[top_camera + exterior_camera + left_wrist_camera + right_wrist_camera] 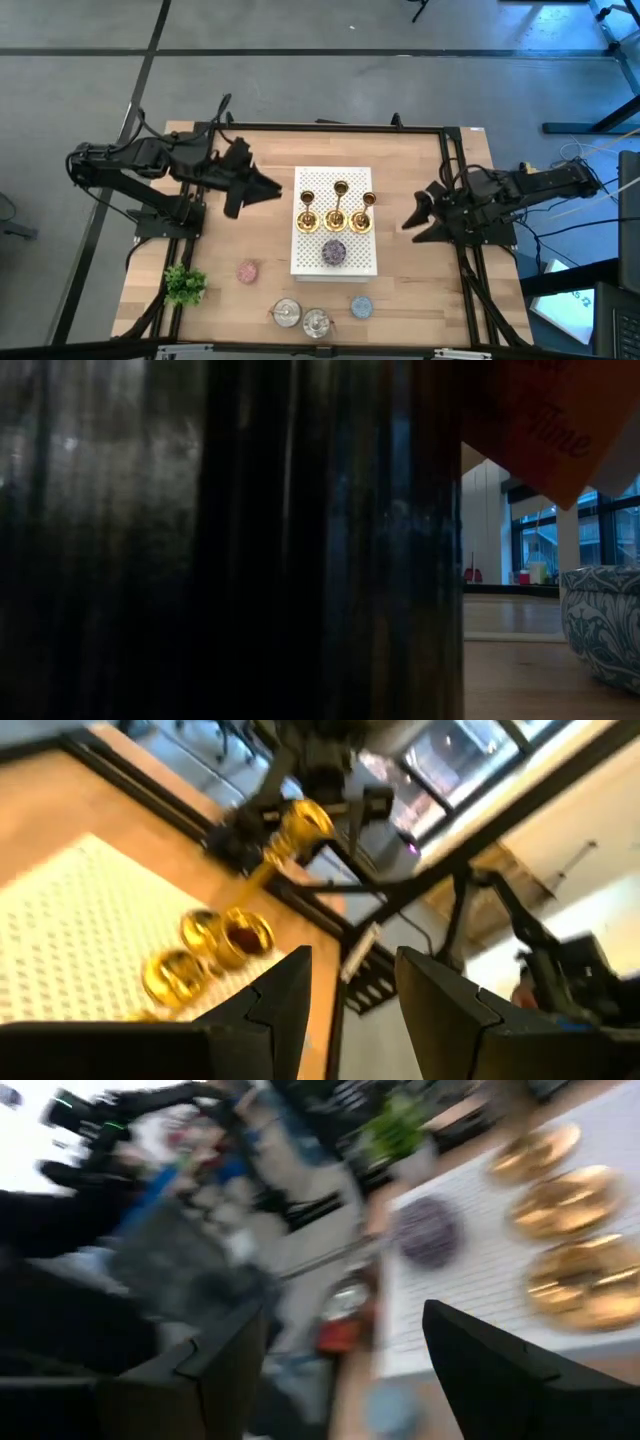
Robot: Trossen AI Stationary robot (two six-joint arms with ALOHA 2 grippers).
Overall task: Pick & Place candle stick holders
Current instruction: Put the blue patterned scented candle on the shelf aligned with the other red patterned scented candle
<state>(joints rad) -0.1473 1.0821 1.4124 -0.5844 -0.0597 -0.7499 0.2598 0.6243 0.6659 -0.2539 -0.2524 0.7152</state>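
Note:
Three gold candle stick holders [338,212] stand upright in a row on their round bases on a white perforated board [335,262] at the table's middle. They also show in the left wrist view [245,935] and the right wrist view [570,1195]. My left gripper [268,190] hovers above the table just left of the board, open, with nothing between its fingers [350,1010]. My right gripper [410,230] hovers to the right of the board, also open and with nothing in it [345,1370].
A purple disc [333,251] lies on the board in front of the holders. Near the table's front edge are a green plant [185,285], a pink disc [247,271], two glass pots [300,318] and a blue disc [361,307]. Something dark fills most of the low view.

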